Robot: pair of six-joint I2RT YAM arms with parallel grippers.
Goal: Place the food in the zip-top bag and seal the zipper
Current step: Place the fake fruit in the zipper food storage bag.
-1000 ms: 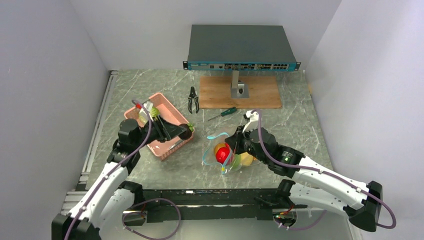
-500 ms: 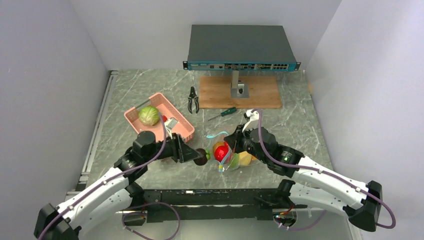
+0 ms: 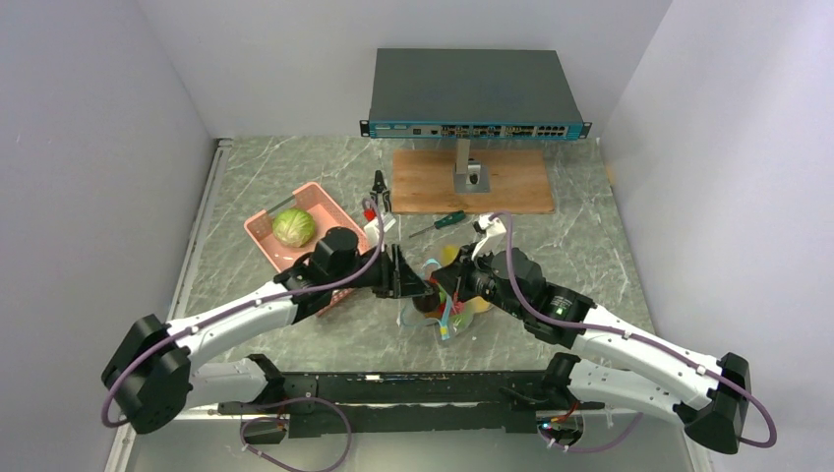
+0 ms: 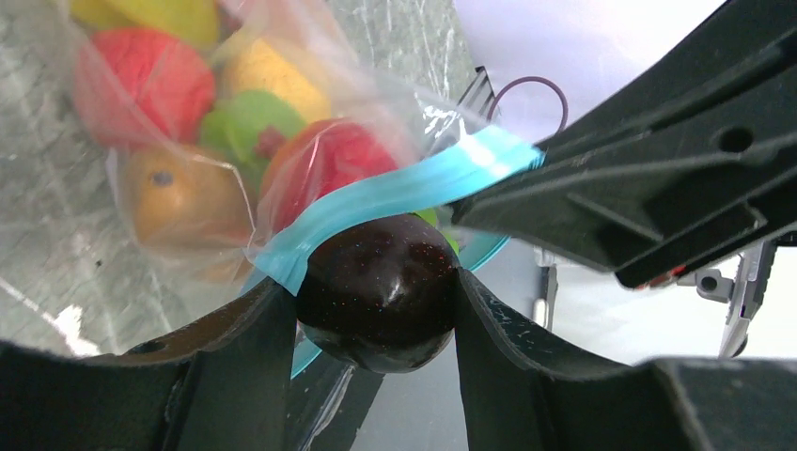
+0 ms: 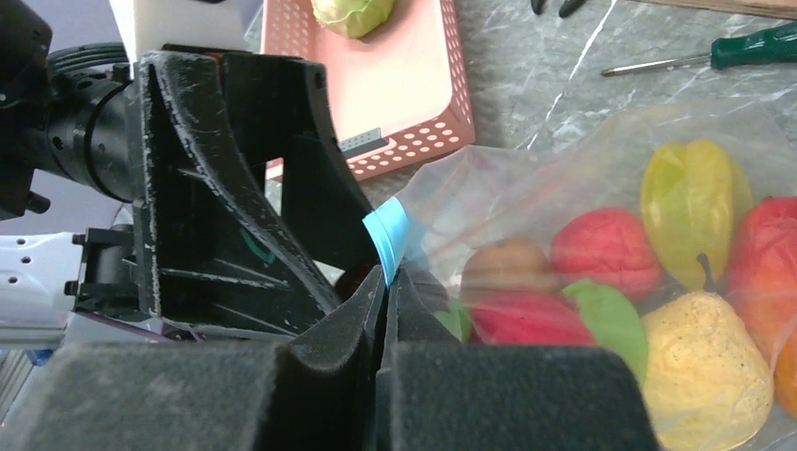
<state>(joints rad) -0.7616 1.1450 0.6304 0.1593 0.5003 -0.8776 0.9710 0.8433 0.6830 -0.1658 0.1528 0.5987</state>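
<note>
Left claw [image 4: 374, 315] gripping dark fruit [image 4: 379, 280], zipper [image 4: 395, 193] touching

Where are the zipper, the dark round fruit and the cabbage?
zipper [image 4: 395, 194], left wrist view, middle of the teal strip.
dark round fruit [image 4: 381, 291], left wrist view, its front face.
cabbage [image 3: 293, 227], top external view, its top.

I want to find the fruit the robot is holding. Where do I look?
Find the clear, crinkly zip-top bag of colourful fruit on the grey marble table. At its teal-blue mouth strip, the left gripper pinches a round, glossy fruit. It is the only near-black one; the bagged ones are red, yellow, orange, green.
</note>
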